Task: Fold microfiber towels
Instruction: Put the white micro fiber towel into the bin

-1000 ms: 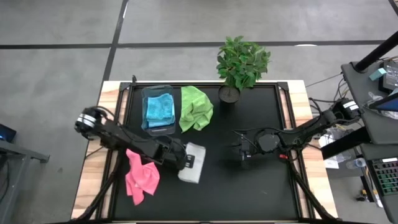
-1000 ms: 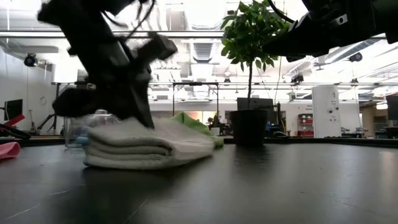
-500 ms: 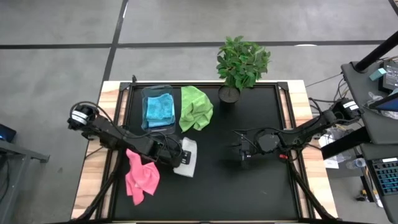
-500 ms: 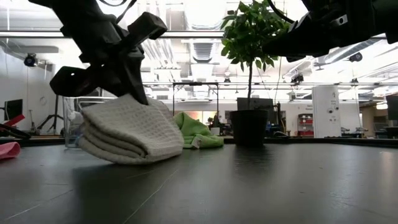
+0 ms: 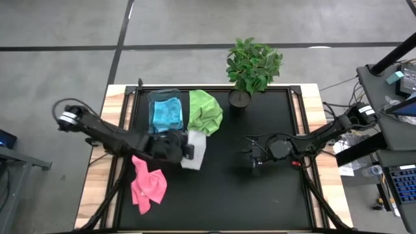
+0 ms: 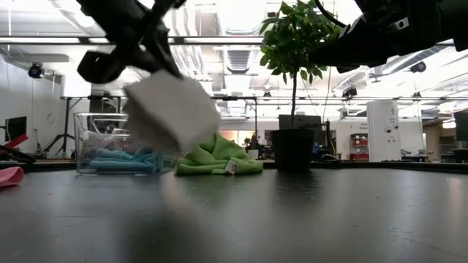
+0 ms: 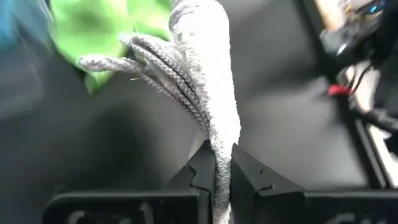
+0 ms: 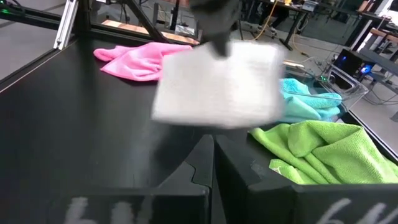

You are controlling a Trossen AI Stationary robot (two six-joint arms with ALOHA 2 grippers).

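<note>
My left gripper (image 7: 215, 177) is clamped on the folded grey-white towel (image 5: 194, 149), held clear of the table (image 5: 260, 195). My right gripper (image 8: 213, 163) waits, fingers together.

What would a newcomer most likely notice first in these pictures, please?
Probably the folded grey-white towel, lifted clear of the black table in the shut left gripper, near the clear bin holding a blue towel. Next, the lime green towel beside the bin and the pink towel at the table's front left.
</note>
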